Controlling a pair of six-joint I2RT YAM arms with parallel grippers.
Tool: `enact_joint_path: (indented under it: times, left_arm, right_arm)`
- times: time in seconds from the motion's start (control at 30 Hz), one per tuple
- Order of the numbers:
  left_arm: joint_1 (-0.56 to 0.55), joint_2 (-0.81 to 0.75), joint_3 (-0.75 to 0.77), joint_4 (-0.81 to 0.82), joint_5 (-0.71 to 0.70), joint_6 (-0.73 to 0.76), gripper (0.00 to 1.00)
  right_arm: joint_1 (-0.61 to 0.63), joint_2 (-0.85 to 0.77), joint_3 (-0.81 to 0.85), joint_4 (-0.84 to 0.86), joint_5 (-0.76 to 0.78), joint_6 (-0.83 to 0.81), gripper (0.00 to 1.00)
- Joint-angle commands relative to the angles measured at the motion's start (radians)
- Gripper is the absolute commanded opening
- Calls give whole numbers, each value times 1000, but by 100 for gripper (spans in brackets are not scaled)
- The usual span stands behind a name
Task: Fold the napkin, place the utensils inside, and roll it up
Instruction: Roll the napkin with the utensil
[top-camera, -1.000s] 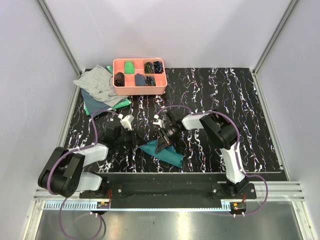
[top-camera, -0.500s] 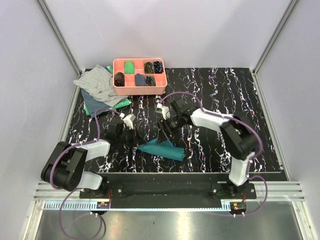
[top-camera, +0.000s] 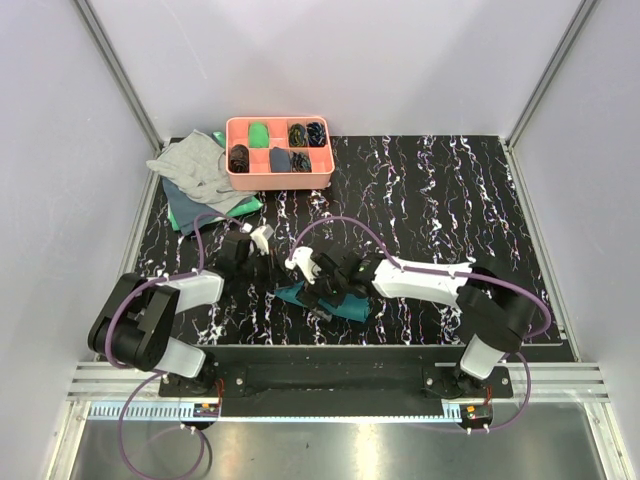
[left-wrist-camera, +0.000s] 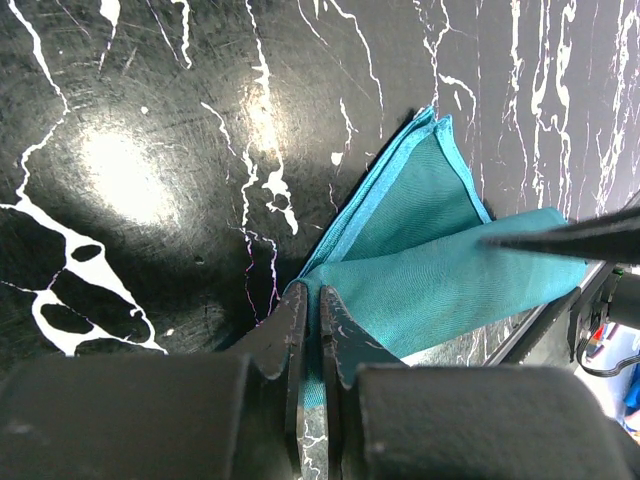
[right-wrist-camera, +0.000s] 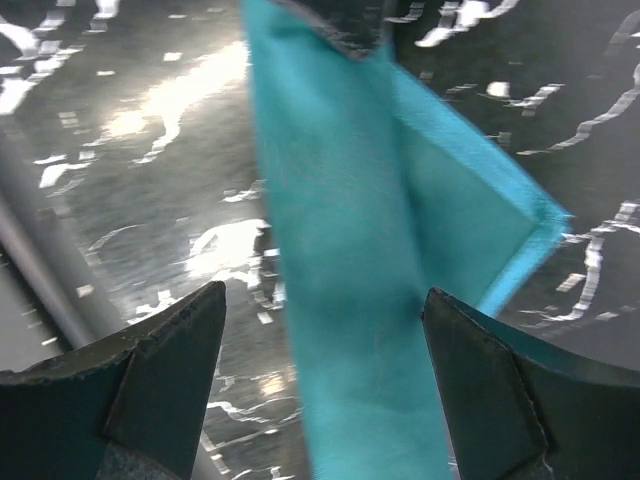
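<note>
Left gripper (left-wrist-camera: 312, 300) jaws pinch napkin (left-wrist-camera: 430, 250) corner, anchoring fold on desk (left-wrist-camera: 140, 150); right gripper (right-wrist-camera: 320, 300) jaws wide (cloth between, ungripped).

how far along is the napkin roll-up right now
Done: the napkin is folded and partly rolled into a long band. In hand: the left gripper pinches one corner with jaws shut, while the right gripper hovers over the cloth, jaws open. Left: no utensils show on the napkin, so they are most likely inside already; rolling up the triangular flap is not yet done.
</note>
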Motion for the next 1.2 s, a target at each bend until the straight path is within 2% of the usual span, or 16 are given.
enact_joint_path:
  times: [0.0, 0.2, 0.43, 0.47, 0.57, 0.6, 0.63, 0.7, 0.8, 0.97, 1.17]
  left_arm:
    - [1, 17, 30, 0, -6, 9, 6]
    - [1, 17, 41, -13, -5, 11, 6]
    - [1, 20, 59, -19, -3, -3, 6]
    - [1, 19, 61, -20, 0, -8, 10]
    - [1, -6, 67, -22, -11, -22, 25]
    - [1, -12, 72, -29, -14, -25, 42]
    - [1, -32, 73, -34, -18, -28, 48]
    - [1, -59, 82, -62, -52, -32, 63]
    - [1, -134, 85, -114, -130, -29, 75]
    - [2, -269, 64, -166, -230, -19, 82]
    - [2, -329, 0, -172, -210, -16, 83]
  right_arm:
    - [15, 35, 4, 49, 100, -53, 88]
    - [29, 69, 9, 20, 66, -37, 85]
    - [56, 87, -5, 5, 131, 44, 79]
    - [56, 105, -1, 0, 161, 58, 77]
    - [56, 133, 7, -12, 163, 108, 63]
    - [56, 136, 7, -14, 152, 117, 59]
    - [56, 136, 3, -12, 143, 134, 52]
    - [55, 130, -2, -10, 99, 144, 49]
    - [29, 125, -11, -6, 11, 144, 44]
    - [-68, 138, -20, 17, -243, 190, 42]
    - [-184, 199, 6, 20, -518, 210, 42]
